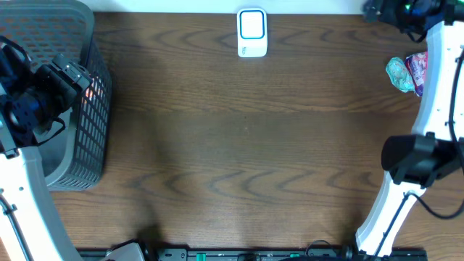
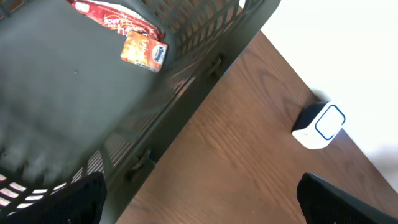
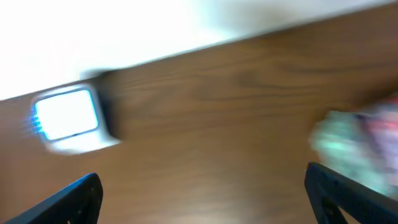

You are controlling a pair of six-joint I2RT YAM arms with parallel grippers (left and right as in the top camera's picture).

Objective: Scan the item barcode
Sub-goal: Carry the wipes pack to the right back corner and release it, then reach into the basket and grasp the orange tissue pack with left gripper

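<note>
The teal packet (image 1: 399, 74) lies at the table's right edge, touching a pink packet (image 1: 417, 69). You risk pinching both, or showing the scanner (image 1: 251, 33) at the far edge a blank side. Your right gripper (image 3: 202, 190) is wide and empty. The packet is right of its jaws, not between them. Your left gripper (image 2: 199, 194) hangs wide, empty, by the basket (image 1: 94, 130).

Overhead straight down, wrist views low and oblique, all sharing scanner (image 1: 251, 32)
</note>
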